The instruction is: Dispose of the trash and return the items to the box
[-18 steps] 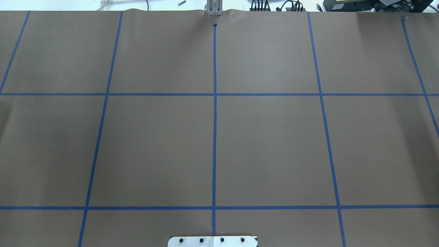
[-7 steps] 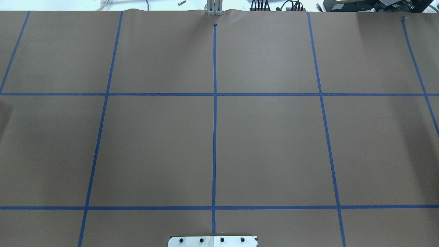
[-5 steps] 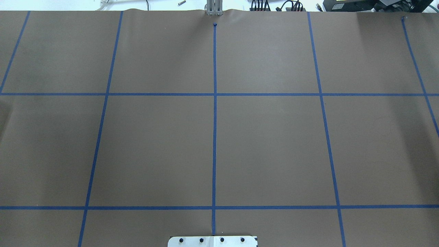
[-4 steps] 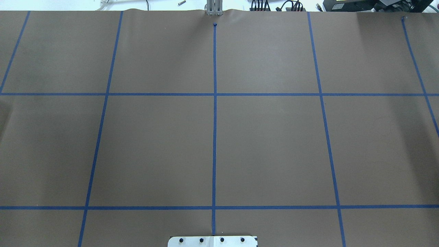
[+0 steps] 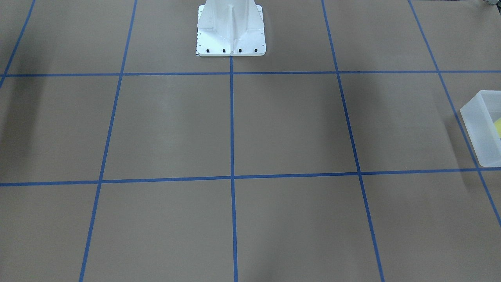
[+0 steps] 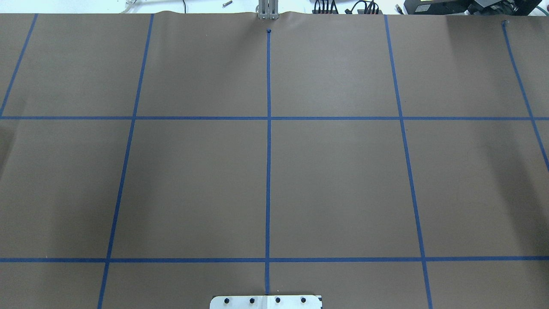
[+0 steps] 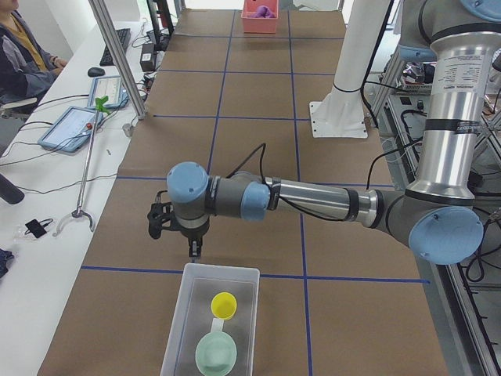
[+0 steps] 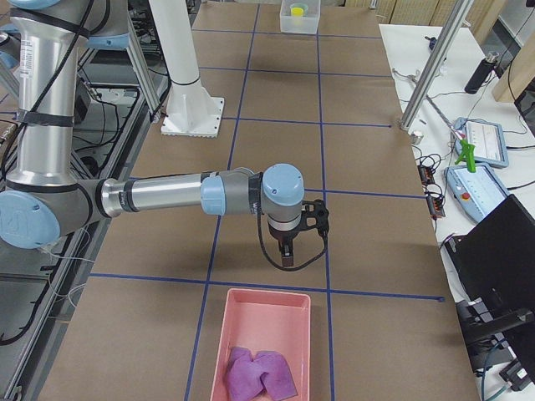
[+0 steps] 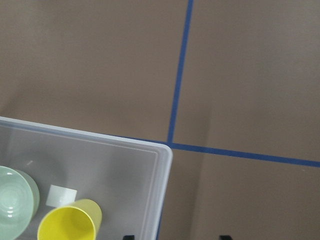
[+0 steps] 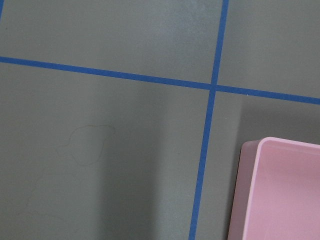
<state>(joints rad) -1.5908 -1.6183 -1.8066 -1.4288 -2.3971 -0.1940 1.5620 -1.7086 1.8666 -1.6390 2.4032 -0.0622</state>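
Observation:
The frosted white box (image 7: 182, 323) stands on the brown table at the robot's left end. The yellow cup (image 7: 225, 304) and the mint-green bowl (image 7: 215, 354) sit inside it. My left gripper (image 7: 193, 251) hangs just beyond the box's far rim and holds nothing. The left wrist view shows the box (image 9: 110, 160), the cup (image 9: 70, 222) and the bowl (image 9: 12, 205). My left gripper (image 9: 177, 237) shows there as two dark tips set apart, so it is open. My right gripper (image 8: 287, 255) hangs above the table near a pink bin (image 8: 267, 326). I cannot tell whether it is open or shut.
The pink bin holds crumpled purple trash (image 8: 261, 374) and shows in the right wrist view (image 10: 280, 190). The white pedestal base (image 5: 231, 31) stands at the robot's side. The box's corner shows at the front-facing view's right edge (image 5: 479, 129). A seated person (image 7: 23, 55) and tablets lie beside the table.

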